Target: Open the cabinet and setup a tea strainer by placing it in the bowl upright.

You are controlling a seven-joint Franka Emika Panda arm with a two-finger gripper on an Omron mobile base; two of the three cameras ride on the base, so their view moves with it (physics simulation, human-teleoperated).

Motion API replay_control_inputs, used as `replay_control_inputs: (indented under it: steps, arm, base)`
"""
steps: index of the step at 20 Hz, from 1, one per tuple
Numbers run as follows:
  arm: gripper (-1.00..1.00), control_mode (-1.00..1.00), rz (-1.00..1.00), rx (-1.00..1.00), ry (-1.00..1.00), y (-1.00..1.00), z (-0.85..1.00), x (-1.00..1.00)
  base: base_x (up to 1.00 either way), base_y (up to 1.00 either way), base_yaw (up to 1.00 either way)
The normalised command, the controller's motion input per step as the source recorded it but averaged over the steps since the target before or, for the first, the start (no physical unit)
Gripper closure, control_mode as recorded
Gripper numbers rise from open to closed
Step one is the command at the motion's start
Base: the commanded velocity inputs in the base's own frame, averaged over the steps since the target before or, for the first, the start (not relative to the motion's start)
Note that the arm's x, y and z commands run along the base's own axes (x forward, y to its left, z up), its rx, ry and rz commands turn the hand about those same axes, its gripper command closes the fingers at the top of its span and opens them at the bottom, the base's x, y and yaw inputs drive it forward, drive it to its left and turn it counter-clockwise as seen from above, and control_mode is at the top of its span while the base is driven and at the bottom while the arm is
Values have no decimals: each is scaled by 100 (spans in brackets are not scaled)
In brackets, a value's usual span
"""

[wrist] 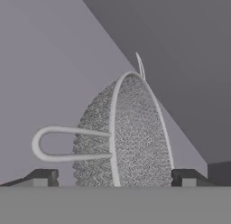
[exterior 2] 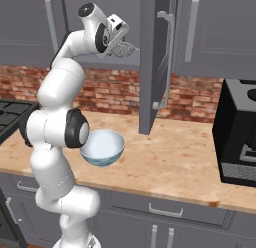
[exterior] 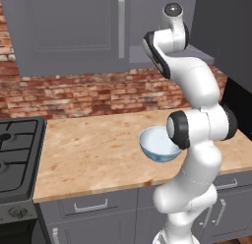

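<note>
Reaching into the one open cabinet (exterior 2: 157,62): gripper (wrist: 113,178) spread wide, fingertips flanking the single tea strainer (wrist: 128,137) on the shelf, no grip. One bowl (exterior 2: 102,148) on the counter (exterior 2: 175,162).

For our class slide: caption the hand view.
Open gripper straddling the mesh tea strainer inside the cabinet.

Stove (exterior: 17,154), brick wall (exterior: 78,93), black microwave (exterior 2: 240,137)

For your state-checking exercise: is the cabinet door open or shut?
Open: the cabinet door stands swung out edge-on over the counter, by the gripper.
</note>
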Motion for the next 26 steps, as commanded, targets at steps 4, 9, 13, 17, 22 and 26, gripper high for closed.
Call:
replay_control_inputs:
  steps: [4, 9, 13, 17, 22, 26]
  arm:
    - [-100, -100, 0, 0, 2, 0, -4, 18]
    - [-100, -100, 1, 0, 0, 0, -9, 1]
    - [100, -100, 0, 1, 2, 0, -12, 0]
    - [100, -100, 0, 1, 1, 1, -11, 0]
    - [100, -100, 0, 0, 0, 0, -1, 0]
    - [100, -100, 0, 0, 1, -2, -3, 0]
  base:
    - [0, 0, 0]
    - [0, 0, 0]
    - [0, 0, 0]
    - [0, 0, 0]
    - [0, 0, 0]
    - [0, 0, 0]
